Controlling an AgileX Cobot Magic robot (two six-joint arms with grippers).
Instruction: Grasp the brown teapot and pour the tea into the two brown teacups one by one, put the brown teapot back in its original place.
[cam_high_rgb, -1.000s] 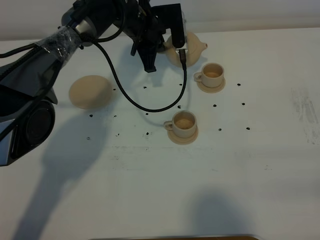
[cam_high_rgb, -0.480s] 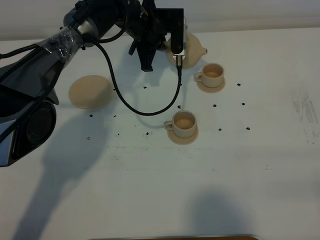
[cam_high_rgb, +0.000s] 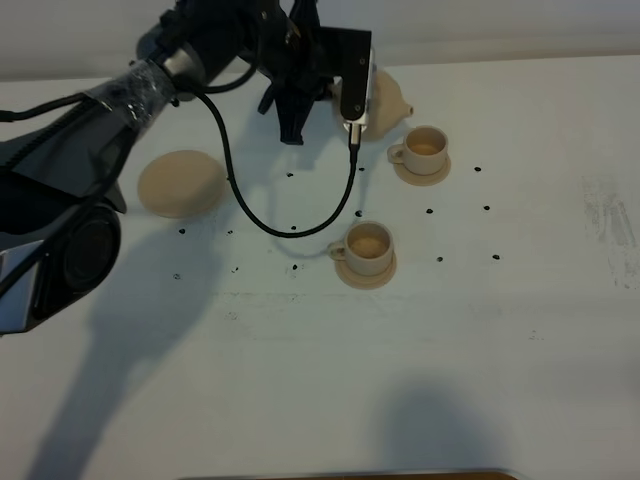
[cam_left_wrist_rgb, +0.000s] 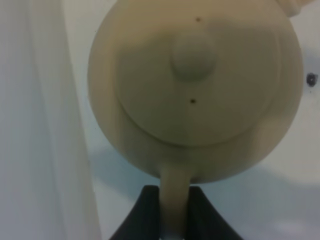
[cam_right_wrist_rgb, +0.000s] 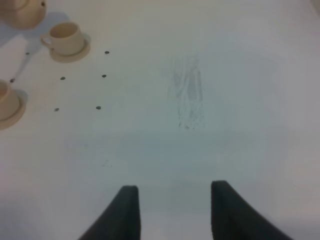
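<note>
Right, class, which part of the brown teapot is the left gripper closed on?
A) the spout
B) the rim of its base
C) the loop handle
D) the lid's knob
C: in the left wrist view the loop handle of the brown teapot sits pinched between the two dark fingers of the left gripper, while the lid's knob stands free.

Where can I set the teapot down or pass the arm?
Bare: table on the camera side of the near cup, and right of both cups to the scuff mark. Wide saucer empty. Crowded: between teapot and far cup.
</note>
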